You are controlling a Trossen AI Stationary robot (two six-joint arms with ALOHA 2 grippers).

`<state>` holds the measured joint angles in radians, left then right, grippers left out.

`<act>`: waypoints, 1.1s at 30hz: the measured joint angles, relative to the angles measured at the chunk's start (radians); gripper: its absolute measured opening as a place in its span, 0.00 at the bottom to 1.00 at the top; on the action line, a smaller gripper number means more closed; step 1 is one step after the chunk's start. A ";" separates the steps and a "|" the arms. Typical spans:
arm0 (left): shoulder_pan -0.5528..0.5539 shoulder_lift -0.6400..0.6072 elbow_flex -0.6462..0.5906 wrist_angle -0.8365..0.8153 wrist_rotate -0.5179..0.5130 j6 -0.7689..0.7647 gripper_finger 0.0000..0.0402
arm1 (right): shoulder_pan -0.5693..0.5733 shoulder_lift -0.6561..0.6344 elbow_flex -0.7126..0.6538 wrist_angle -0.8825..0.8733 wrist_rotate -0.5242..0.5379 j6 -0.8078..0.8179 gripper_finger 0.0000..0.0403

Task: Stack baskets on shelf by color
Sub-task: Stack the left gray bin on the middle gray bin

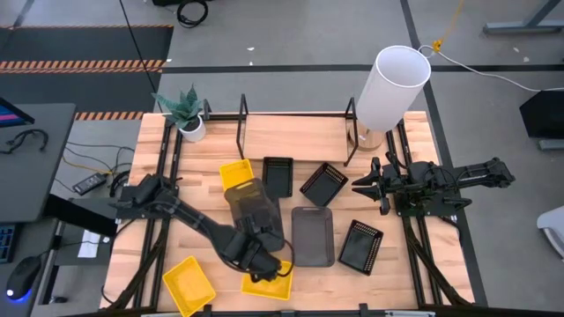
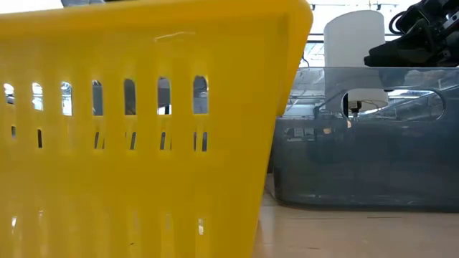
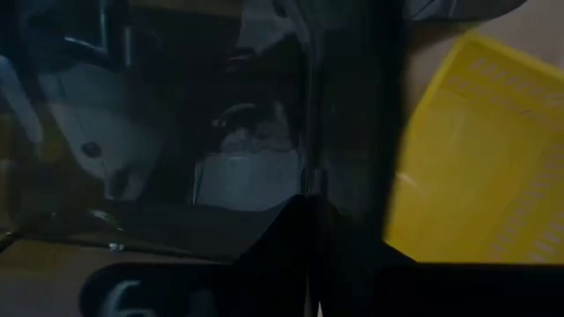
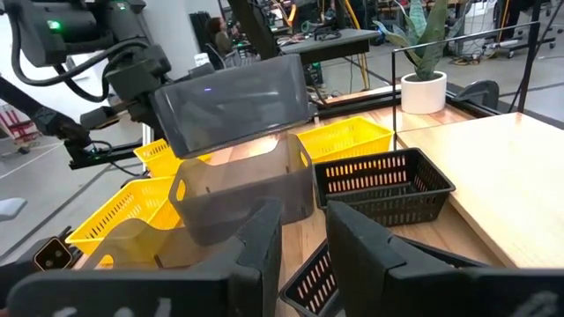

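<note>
**A:** What is the left gripper (image 1: pixel 264 255) doing?

**B:** Its fingers are clamped on the rim of a translucent dark grey plastic basket (image 4: pixel 231 110), holding it tilted in the air above a second grey basket (image 4: pixel 242 198) of the same kind. The arm reaches out over the front middle of the wooden table (image 1: pixel 203 255), just above a bright yellow perforated basket (image 1: pixel 267 283).

**A:** And the right gripper (image 4: pixel 304 231)?

**B:** It waits at the right side of the table with a narrow gap between its fingers and nothing in them.

**A:** How far along is the job?

**B:** Barely started, I judge. The black tube shelf (image 1: pixel 242 119) along the back edge holds no baskets that I can see. Everything is scattered on the tabletop: a third grey basket (image 1: pixel 313 236) in the middle, two more yellow ones (image 1: pixel 189 283) (image 1: pixel 234 173), and three small black perforated baskets (image 1: pixel 278 176) (image 1: pixel 323 183) (image 1: pixel 360 246).

**A:** Anything in the way?

**B:** A tall white cylinder (image 1: pixel 393 86) stands at the shelf's right end and a small potted plant (image 1: pixel 188 114) at its left. Two of the black baskets lie between the grey ones and the shelf, so the path back there is cluttered.
</note>
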<state>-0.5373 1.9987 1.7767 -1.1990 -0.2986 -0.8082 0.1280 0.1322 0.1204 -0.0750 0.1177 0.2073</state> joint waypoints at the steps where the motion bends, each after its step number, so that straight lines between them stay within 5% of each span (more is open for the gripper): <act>1: 0.004 0.000 0.000 0.007 0.007 0.000 0.02 | 0.000 0.000 0.000 0.000 0.000 0.000 0.24; 33: -0.001 -0.002 -0.052 0.089 0.075 0.009 0.02 | 0.000 0.000 0.000 0.000 0.000 0.000 0.24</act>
<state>-0.5381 1.9972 1.7245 -1.1101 -0.2231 -0.7989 0.1283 0.1323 0.1204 -0.0752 0.1176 0.2073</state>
